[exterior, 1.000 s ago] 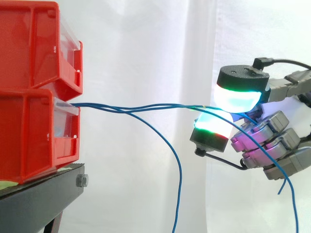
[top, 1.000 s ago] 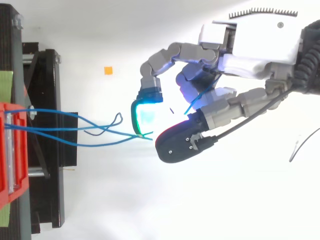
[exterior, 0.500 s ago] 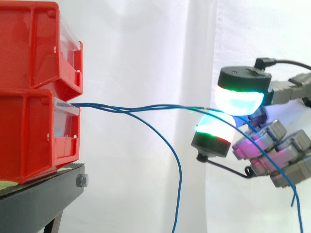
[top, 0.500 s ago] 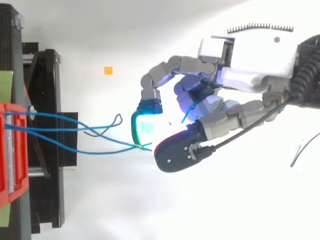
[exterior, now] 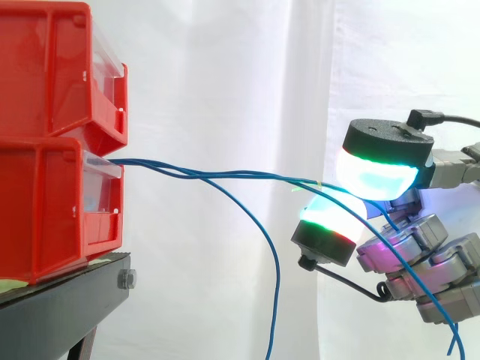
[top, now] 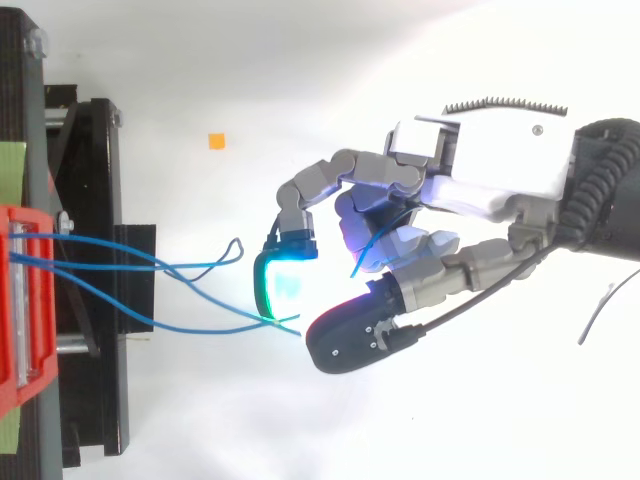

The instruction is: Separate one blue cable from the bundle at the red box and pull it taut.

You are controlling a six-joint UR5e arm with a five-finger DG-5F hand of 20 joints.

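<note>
— Well, where do the blue cables start?

— At the front lip of the lower red bin. It sits under an upper red bin on a black stand. All three are cut off at the side view's left edge, and the cables' ends inside the bin are hidden.

— And away from that bin?

— They run out roughly level, crossing one another just off it, gently bowed rather than straight. A slack strand peels away, hangs below the bin's level and leaves the bottom of the side view, so its end is unseen. From above, one strand makes a small loop between the bin and the hand.

— What is the hand doing?

— It is well apart from the bin, where the cables lead. Its thumb and one finger are clamped on the cables where they converge, between two glowing pads. The glow washes that spot out, so I cannot tell how many strands lie between the pads. Another strand runs on past the curled fingers and is cut off at the lower edge.

— Anything farther off?

— A small orange square seen from above, on the far side of the cables, and the white curtain behind everything.
</note>
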